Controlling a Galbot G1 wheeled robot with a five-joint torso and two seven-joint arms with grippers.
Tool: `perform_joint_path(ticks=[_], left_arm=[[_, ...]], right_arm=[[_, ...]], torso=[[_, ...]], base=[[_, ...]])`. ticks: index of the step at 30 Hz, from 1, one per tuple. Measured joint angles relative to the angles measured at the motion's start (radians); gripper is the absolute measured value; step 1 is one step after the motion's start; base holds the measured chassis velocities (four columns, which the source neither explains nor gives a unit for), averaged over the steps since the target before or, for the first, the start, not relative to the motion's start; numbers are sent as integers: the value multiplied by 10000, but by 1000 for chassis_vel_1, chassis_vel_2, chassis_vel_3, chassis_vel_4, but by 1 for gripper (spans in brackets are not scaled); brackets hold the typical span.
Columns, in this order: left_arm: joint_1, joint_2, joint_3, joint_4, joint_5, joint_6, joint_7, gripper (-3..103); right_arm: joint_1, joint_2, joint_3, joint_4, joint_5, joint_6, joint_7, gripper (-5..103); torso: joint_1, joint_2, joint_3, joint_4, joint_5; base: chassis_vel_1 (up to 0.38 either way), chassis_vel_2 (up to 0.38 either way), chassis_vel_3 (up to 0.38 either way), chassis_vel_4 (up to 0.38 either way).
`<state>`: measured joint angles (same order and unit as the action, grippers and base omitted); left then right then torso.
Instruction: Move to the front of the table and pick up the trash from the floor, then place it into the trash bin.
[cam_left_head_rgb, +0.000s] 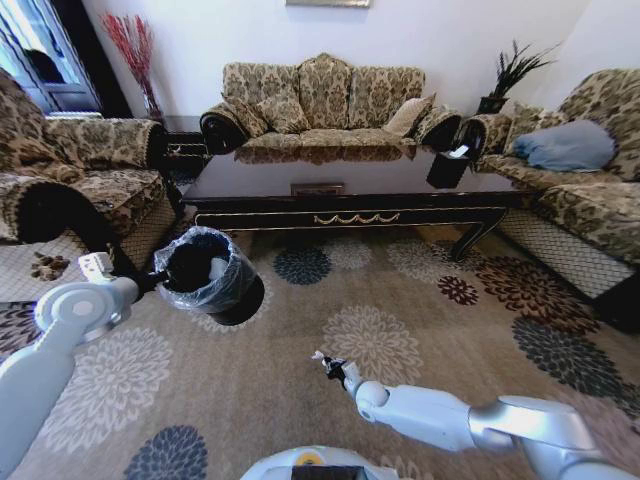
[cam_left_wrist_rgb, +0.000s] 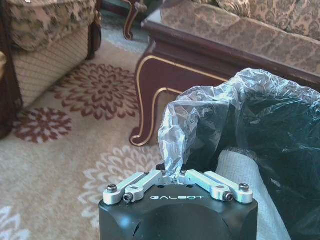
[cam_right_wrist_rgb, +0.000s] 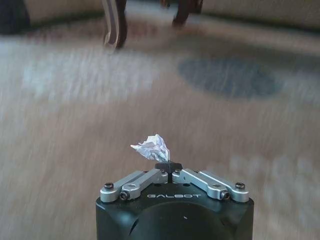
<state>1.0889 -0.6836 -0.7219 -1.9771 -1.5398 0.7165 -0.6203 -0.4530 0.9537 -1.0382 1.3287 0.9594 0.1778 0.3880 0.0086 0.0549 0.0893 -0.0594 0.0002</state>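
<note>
While pinched in the right gripper (cam_right_wrist_rgb: 170, 166), the crumpled white tissue (cam_right_wrist_rgb: 152, 146) is the trash in play, held off the carpet (cam_left_head_rgb: 420, 300) in front of the robot.

Trash: the tissue juts from the closed fingertips, clear of the floor; in the head view it shows as a small white scrap at the tip of the right arm.
Right gripper: jaws pressed together on the tissue, low over the carpet and well apart from the bin, probably carrying it for the drop.
Trash bin: the trash bin (cam_left_head_rgb: 205, 268) hangs above the carpet near the table's left front leg, its grey liner ruffled over the rim.
Left gripper: the left gripper (cam_left_wrist_rgb: 172, 176) has its fingers closed on a fold of the plastic bag (cam_left_wrist_rgb: 187, 127) at the rim; I judge this holds the bin up and keeps its mouth open.
Table: the table (cam_left_head_rgb: 350, 190) lies beyond the bin, long and dark.
Progress: the pickup looks done; the drop into the bin is not yet made.
</note>
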Motion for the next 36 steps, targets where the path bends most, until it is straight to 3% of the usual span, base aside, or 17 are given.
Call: perform_joint_path(ticks=[9, 16, 25, 30, 32, 36], left_arm=[[293, -312, 624, -366, 396, 25, -23, 3], [305, -460, 1223, -553, 408, 72, -135, 3], [101, -298, 1541, -408, 296, 74, -201, 3], [-164, -218, 1554, -45, 203, 38, -179, 3], [-190, -252, 1467, 81, 200, 32, -172, 3], [-325, -260, 1447, 268, 204, 29, -171, 3]], right_arm=[[2646, -482, 881, 1122, 64, 361, -303, 0], [3801, -257, 1169, 1460, 162, 463, -592, 0], [5054, 468, 808, 1744, 288, 748, -1161, 0], [5862, 1507, 187, 1927, 536, 829, -1303, 0], [6100, 2248, -79, 1962, 621, 834, -1315, 0], [6221, 2673, -306, 2007, 647, 835, -1317, 0]], torso=[[1, 0, 1, 1, -2], [1, 0, 1, -1, -3], [1, 0, 1, 0, -2], [1, 0, 1, -3, -5], [1, 0, 0, 6, -6], [1, 0, 0, 9, -8]], base=[[0, 0, 0, 0], [0, 0, 0, 0], [0, 0, 0, 0], [0, 0, 0, 0], [0, 0, 0, 0], [0, 0, 0, 0]])
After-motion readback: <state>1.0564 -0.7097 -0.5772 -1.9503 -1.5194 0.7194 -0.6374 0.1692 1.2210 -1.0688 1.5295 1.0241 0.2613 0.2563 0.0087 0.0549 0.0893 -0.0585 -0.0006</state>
